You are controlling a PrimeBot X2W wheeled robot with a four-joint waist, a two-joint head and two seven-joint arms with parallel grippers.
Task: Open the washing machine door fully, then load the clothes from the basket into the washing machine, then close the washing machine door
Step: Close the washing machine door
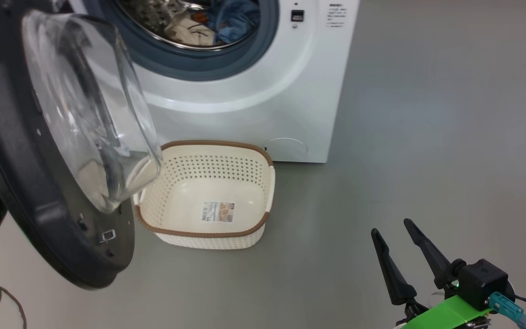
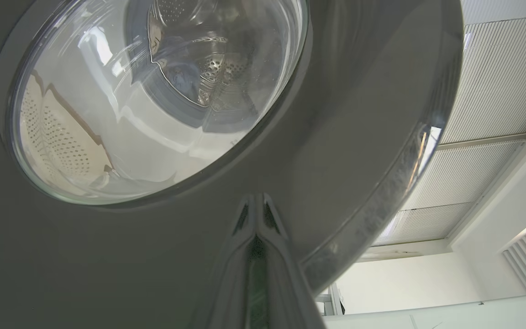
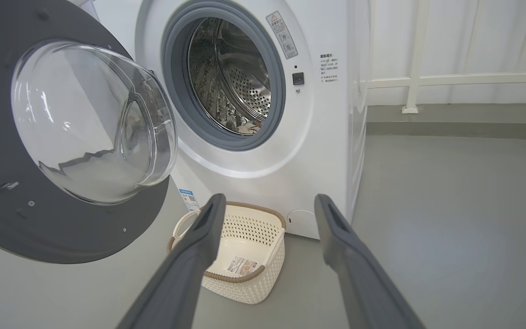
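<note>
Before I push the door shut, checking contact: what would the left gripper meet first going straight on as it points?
The washing machine door: the left gripper, shut, points at its black ring, apparently almost touching.

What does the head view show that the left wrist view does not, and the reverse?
Head view, not the wrist: the open right hand, the floor, the label sticker inside the basket. Left wrist view, not the head: the washing machine door's dark outer face with the shut left hand at it, and ceiling panels. Both: that door and the basket, which the wrist sees through the door's glass.
</note>
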